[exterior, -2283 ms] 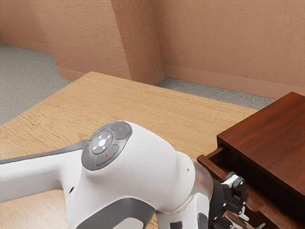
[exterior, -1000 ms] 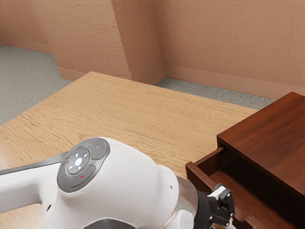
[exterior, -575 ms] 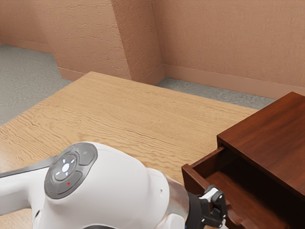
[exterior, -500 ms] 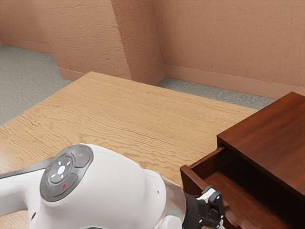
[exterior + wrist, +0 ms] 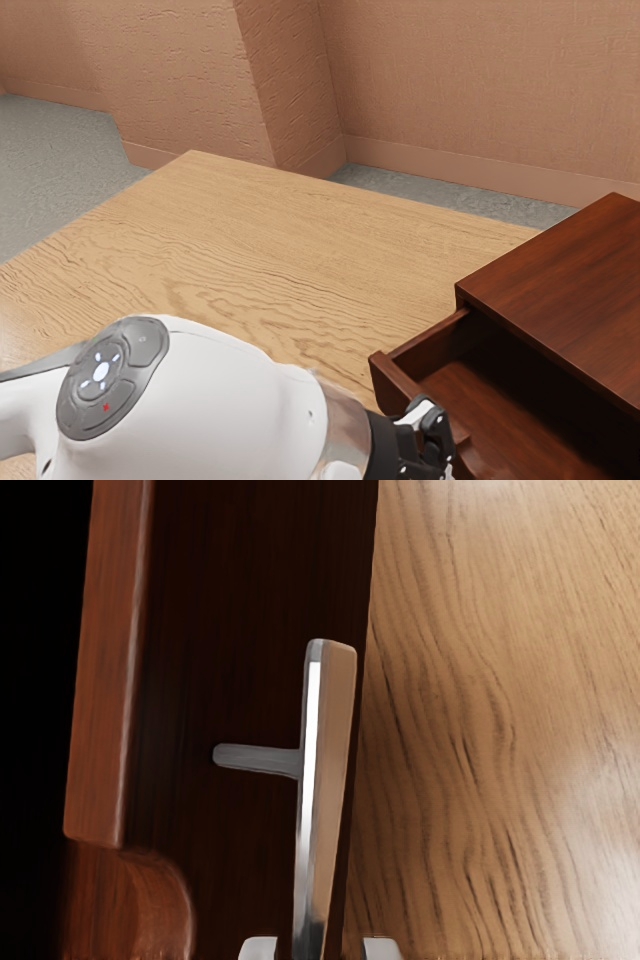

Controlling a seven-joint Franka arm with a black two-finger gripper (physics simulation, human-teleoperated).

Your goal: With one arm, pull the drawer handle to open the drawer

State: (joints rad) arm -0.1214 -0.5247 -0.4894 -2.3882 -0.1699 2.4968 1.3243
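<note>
On my feed, textured terracotta walls with a matching baseboard meet a grey speckled floor. A light wood-grain table fills the foreground, evenly lit.

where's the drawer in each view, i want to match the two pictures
Exterior view: the drawer sits low toward the exterior view's right, pulled partly out of the dark cabinet.
Wrist view: the drawer's dark front panel lies right behind the metal handle, with the table on the handle's other side.
Shared landmark: the table's light wood grain, which borders the drawer front in both views.
</note>
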